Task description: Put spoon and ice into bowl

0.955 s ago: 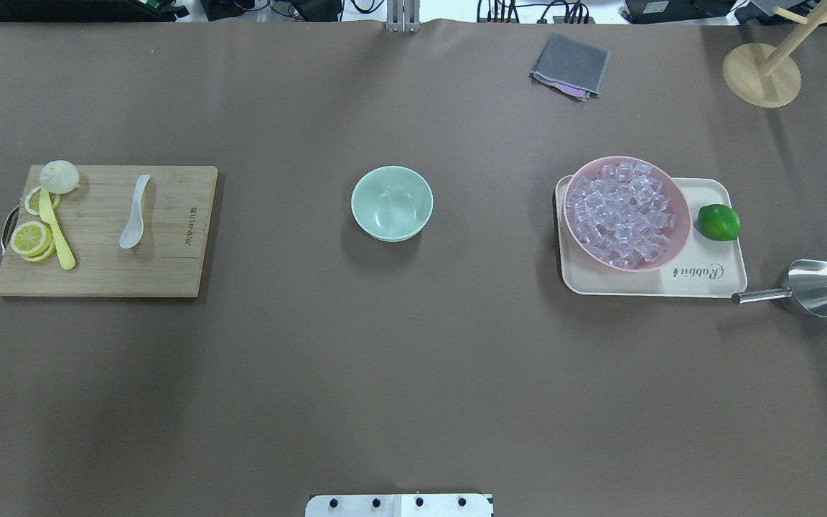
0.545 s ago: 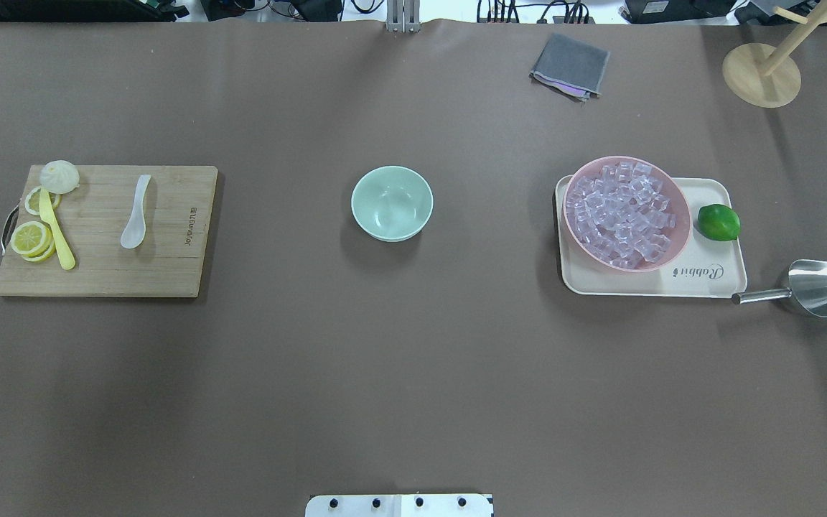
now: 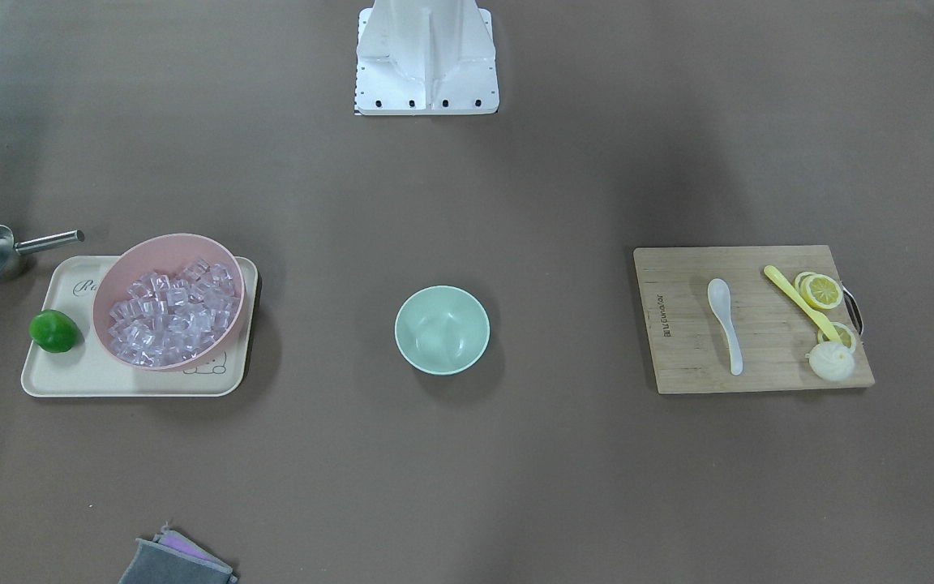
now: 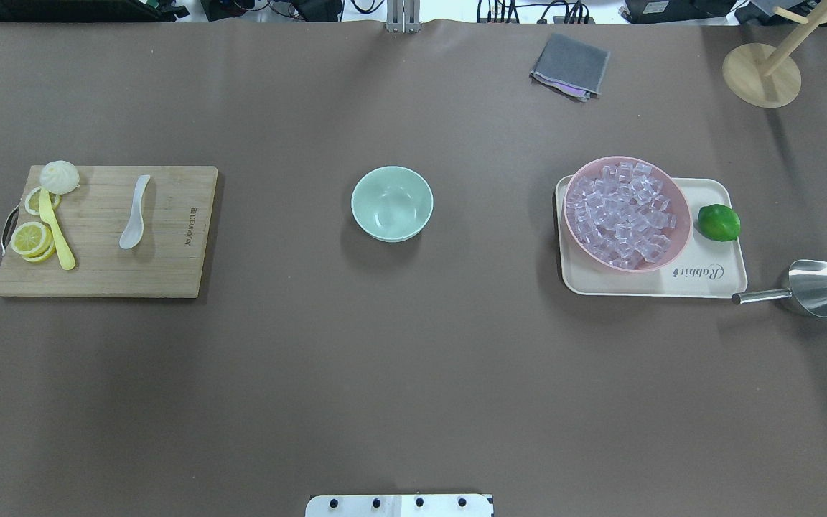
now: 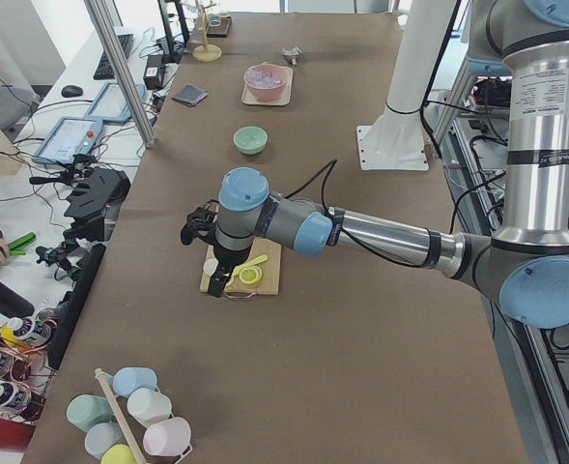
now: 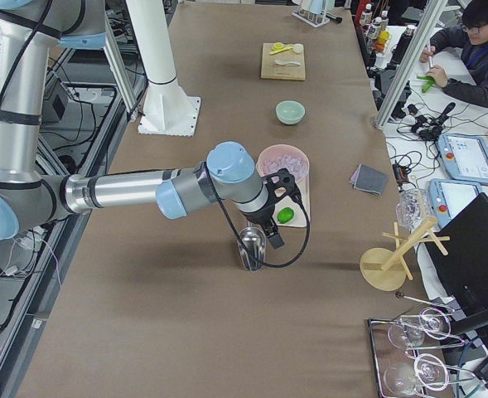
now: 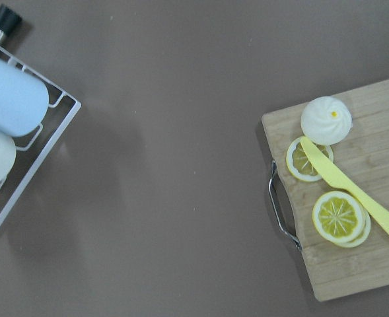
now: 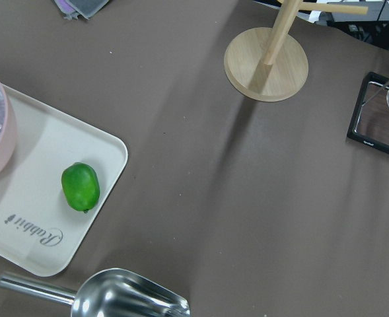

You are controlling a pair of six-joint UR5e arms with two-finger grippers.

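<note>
The white spoon [image 4: 133,214] lies on a wooden cutting board [image 4: 169,266] at the table's left; it also shows in the front view [image 3: 725,320]. The mint-green bowl [image 4: 392,203] stands empty mid-table. The ice [image 4: 625,214] is a pile of clear cubes in a pink bowl [image 4: 566,208] on the right. My left gripper [image 5: 199,227] hovers above the table beside the board's outer end. My right gripper [image 6: 271,225] hovers near the steel scoop. Both show only in the side views, and both are open.
A yellow utensil [image 4: 57,230], lemon slices and a bun share the board. The pink bowl and a lime [image 4: 718,222] sit on a beige tray [image 4: 715,280]. A steel scoop [image 4: 812,287] lies right of it. A grey cloth [image 4: 570,66] and a wooden stand [image 4: 762,75] are at the back.
</note>
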